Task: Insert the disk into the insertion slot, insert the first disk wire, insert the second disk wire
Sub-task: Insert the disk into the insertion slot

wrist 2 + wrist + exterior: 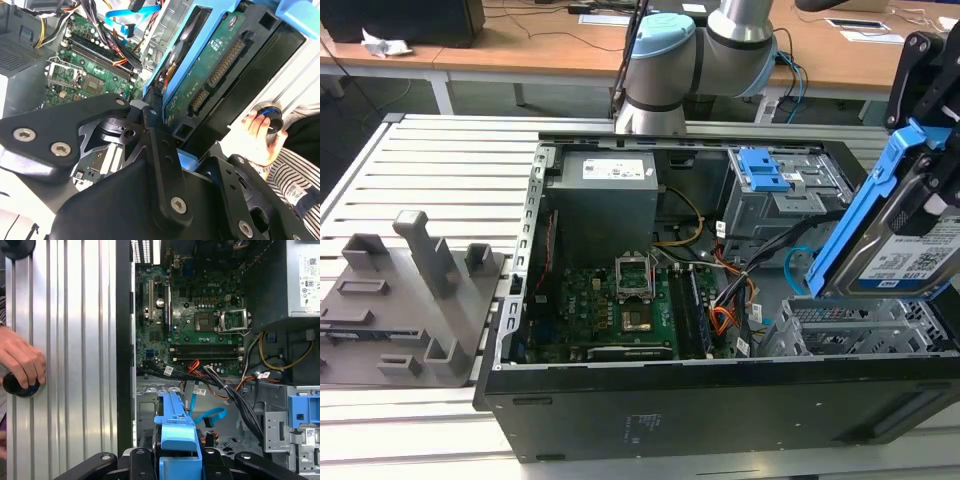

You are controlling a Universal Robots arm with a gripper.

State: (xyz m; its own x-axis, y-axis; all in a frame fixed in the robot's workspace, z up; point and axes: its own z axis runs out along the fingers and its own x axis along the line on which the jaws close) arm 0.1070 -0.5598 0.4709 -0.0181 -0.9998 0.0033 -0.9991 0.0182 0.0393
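Note:
My gripper (928, 185) is shut on the disk (912, 258), a silver drive with a white-and-blue label in a bright blue carrier (865, 215). The disk hangs steeply tilted over the insertion slot (850, 325), a silver perforated cage at the open case's right end in the exterior view. In the second wrist view the disk's green underside (210, 75) faces the camera. In the first wrist view the carrier (177, 432) sits between the black fingers. The first disk wire (200, 365), red, orange and black, and the light-blue second disk wire (207, 416) lie loose inside the case.
A grey bay with a blue latch (767, 170) stands behind the cage. The power supply (605, 190) and motherboard (610, 300) fill the case's left half. A grey fixture (410, 290) sits on the slatted table. A person's hand (20, 360) rests on a black knob (17, 385).

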